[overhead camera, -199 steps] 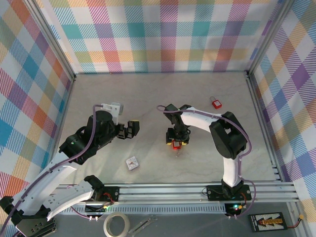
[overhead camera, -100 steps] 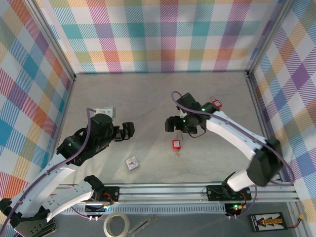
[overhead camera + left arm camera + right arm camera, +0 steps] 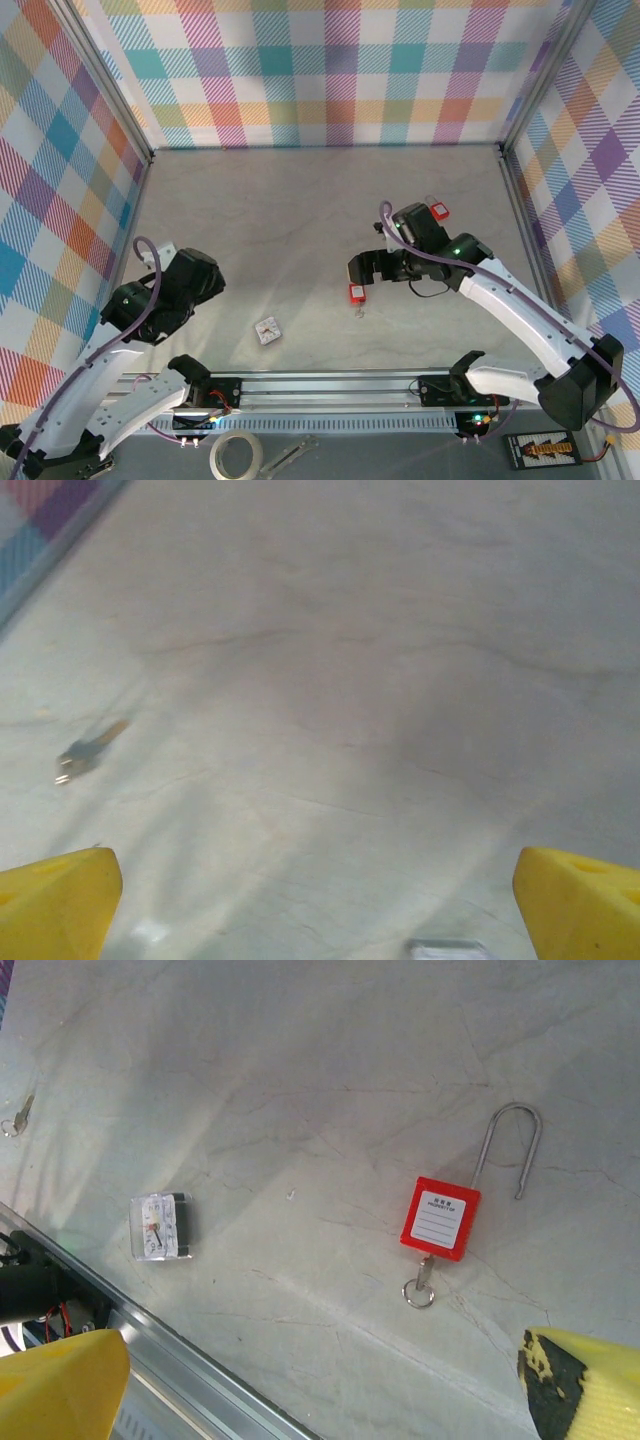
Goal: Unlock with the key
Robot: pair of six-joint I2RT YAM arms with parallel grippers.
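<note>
Right wrist: padlock [image 3: 440, 1219], key [image 3: 420, 1285] apparently inserted, lies ahead of spread right claw [image 3: 322, 1380].

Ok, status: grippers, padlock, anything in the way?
Left gripper open, empty. Right gripper open, clear of the red padlock. Padlock flat on table, shackle open, key in its base. Nothing in the way.

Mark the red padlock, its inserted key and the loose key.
red padlock [image 3: 440, 1218], right wrist view, red body.
inserted key [image 3: 425, 1272], right wrist view, shaft.
loose key [image 3: 90, 750], left wrist view, middle.
</note>
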